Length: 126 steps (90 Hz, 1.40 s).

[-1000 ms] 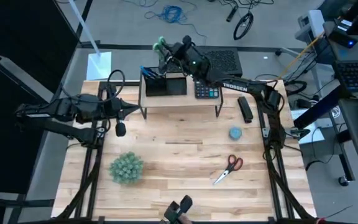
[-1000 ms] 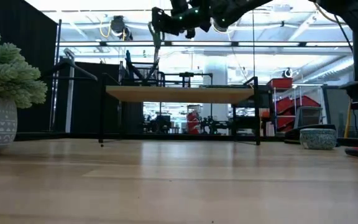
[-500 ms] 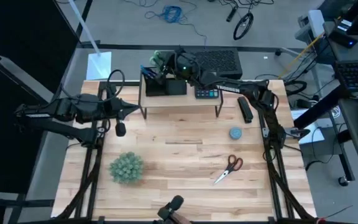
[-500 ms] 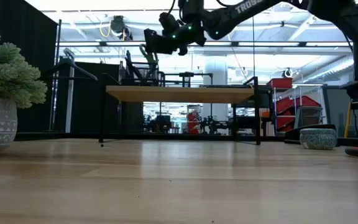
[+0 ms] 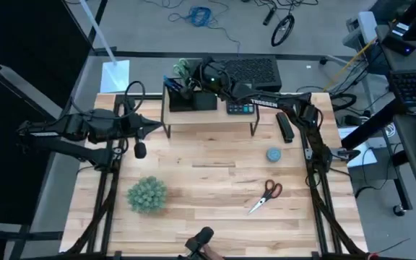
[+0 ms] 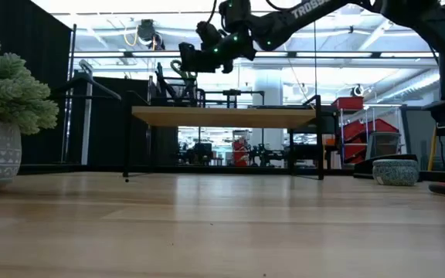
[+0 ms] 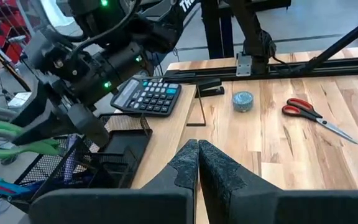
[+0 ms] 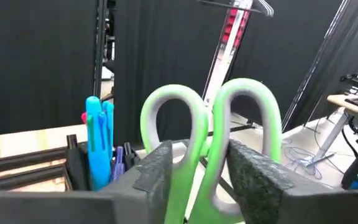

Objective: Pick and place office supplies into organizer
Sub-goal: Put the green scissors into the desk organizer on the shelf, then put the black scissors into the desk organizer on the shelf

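— Start near. What's loose on the counter [image 5: 215, 180]?

— The red-handled scissors [image 5: 266, 193] lie flat toward the right side, untouched, with a small round grey-blue dish [image 5: 274, 154] just beyond them. The potted ball plant [image 5: 147, 195] sits well clear on the left. The left gripper [image 7: 197, 163] waits at the left edge, its jaws pressed closed on nothing.

— And farther back?

— On the wooden riser shelf [image 5: 208, 115] stands the black mesh organizer [image 5: 191, 99], the calculator [image 5: 240, 107] just beside it. The right gripper [image 8: 194, 171] hangs over the organizer's pen cup, jaws clamped on the green-handled scissors [image 8: 207, 134] just under the handle loops — blades pointing down out of sight.

— So what could go wrong?

— The cup already holds blue pens [image 8: 96, 134]. If the blade tips land on those pens or on the mesh rim, I'd expect the scissors to jam, or tip sideways when released. The organizer looks light, so a push off-centre might slide it along the shelf, perhaps into the calculator. Letting go too high could make them bounce out behind the shelf.
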### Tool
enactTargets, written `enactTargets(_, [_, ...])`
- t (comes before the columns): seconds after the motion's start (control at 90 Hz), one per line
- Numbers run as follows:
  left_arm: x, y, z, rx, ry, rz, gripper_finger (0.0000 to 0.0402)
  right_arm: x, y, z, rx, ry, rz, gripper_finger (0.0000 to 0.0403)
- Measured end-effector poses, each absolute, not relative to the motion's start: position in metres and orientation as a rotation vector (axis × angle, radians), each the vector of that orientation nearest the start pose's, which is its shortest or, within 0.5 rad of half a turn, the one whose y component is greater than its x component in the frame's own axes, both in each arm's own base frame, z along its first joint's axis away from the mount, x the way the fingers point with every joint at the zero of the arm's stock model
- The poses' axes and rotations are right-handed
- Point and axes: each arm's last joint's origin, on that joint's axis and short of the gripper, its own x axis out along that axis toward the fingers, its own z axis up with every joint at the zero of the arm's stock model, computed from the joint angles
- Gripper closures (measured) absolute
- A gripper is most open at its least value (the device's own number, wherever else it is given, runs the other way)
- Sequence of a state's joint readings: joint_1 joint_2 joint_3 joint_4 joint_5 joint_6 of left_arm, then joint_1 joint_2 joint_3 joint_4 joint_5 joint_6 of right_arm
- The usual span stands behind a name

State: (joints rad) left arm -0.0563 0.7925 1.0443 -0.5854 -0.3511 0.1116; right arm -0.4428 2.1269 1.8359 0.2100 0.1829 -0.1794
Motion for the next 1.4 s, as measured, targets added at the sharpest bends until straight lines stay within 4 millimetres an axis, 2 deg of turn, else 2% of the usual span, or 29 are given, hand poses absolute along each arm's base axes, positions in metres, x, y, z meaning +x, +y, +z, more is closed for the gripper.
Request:
enactTargets(0.222, [0.147, 0.002, 0.380, 0.177, 0.344, 0.274, 0.0402, 0.452, -0.220, 0.315, -0.173, 0.145, -0.615, 0.0211])
enactTargets(0.4, [0.147, 0.002, 0.380, 0.177, 0.343, 0.274, 0.0402, 0.445, -0.206, 0.341, -0.192, 0.100, -0.600, 0.0190])
enactTargets(0.578, [0.147, 0.002, 0.380, 0.177, 0.344, 0.274, 0.0402, 0.448, -0.195, 0.338, -0.210, 0.149, -0.571, 0.0164])
enactTargets(0.7, [0.147, 0.002, 0.380, 0.176, 0.343, 0.274, 0.0402, 0.442, -0.181, 0.354, -0.236, 0.163, -0.547, 0.0156])
enactTargets(0.856, [0.147, 0.002, 0.380, 0.176, 0.344, 0.274, 0.0402, 0.415, -0.151, 0.383, -0.231, 0.292, -0.492, 0.0160])
enactTargets(1.022, [0.147, 0.002, 0.380, 0.176, 0.343, 0.275, 0.0402, 0.358, -0.104, 0.412, -0.184, 0.552, -0.383, 0.0168])
enactTargets(1.233, [0.147, 0.002, 0.380, 0.176, 0.343, 0.275, 0.0402, 0.298, -0.048, 0.417, 0.031, 0.869, -0.319, 0.0176])
enactTargets(1.4, [0.147, 0.002, 0.380, 0.176, 0.343, 0.275, 0.0402, 0.282, -0.006, 0.405, 0.171, 1.044, -0.332, 0.0177])
